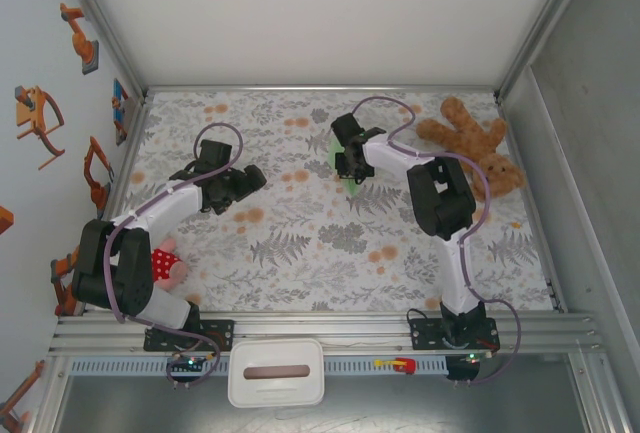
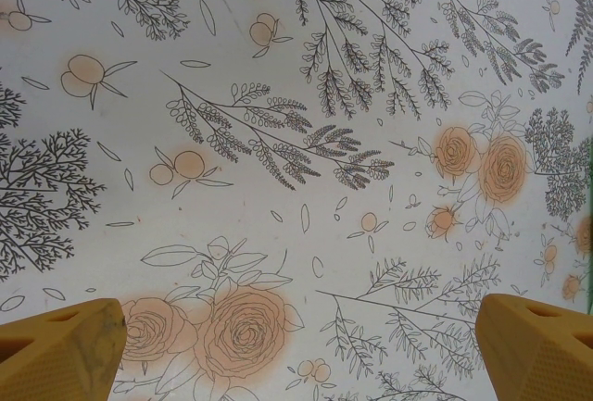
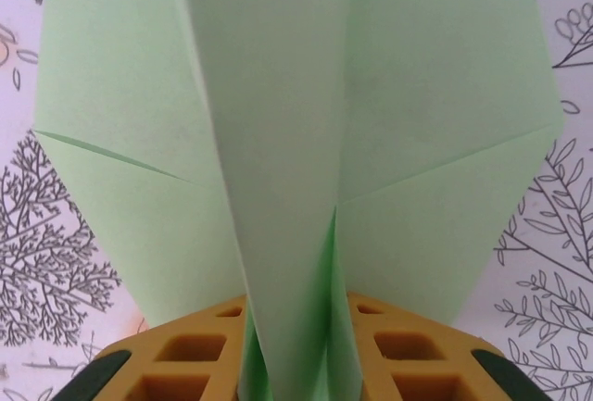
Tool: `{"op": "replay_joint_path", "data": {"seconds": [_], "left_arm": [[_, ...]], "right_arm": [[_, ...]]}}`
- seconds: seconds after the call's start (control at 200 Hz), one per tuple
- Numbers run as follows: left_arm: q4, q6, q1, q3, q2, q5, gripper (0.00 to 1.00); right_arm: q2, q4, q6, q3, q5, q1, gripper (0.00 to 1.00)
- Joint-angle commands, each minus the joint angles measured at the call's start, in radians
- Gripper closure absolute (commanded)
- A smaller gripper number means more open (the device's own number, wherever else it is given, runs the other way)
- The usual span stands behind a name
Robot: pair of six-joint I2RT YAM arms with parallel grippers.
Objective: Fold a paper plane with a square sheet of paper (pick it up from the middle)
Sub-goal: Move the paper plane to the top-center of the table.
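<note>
my left gripper (image 2: 301, 350) spread wide, nothing in it, hanging over floral tablecloth (image 2: 278, 95); paper plane (image 3: 278, 142) lying mid-table at my right gripper (image 3: 295, 364), left of teddy bear (image 1: 470, 143); centre fold sits between narrow right jaws; pinched or loose, honestly can't tell

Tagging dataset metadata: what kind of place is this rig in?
Likely a lab robot cell, not a home: aluminium frame rails run along the near side, plain panel walls box it in, and a floral tablecloth with a teddy bear looks like staged props.
</note>
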Motion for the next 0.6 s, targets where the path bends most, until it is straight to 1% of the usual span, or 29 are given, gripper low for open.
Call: {"op": "replay_joint_path", "data": {"seconds": [0.0,0.095,0.25,0.406,0.496,0.596], "left_arm": [[-0.020,0.013,0.005,0.000,-0.006,0.005,0.04],[-0.018,0.013,0.006,0.000,-0.008,0.007,0.04],[-0.020,0.012,0.004,0.003,-0.012,0.011,0.04],[-0.015,0.008,0.003,0.028,-0.012,0.028,0.04],[-0.021,0.016,0.002,0.055,-0.014,0.024,0.04],[-0.023,0.028,0.002,0.083,-0.026,0.004,0.04]], "right_arm": [[0.082,-0.029,0.097,-0.011,0.030,-0.022,0.74],[0.096,-0.027,0.115,0.004,0.029,-0.028,0.73],[0.107,-0.029,0.078,0.038,0.011,-0.028,0.72],[0.037,-0.048,0.040,0.073,-0.008,-0.028,0.72],[-0.029,-0.075,0.025,0.099,0.008,-0.027,0.68],[-0.120,-0.087,0.005,0.104,0.033,-0.028,0.60]]}}
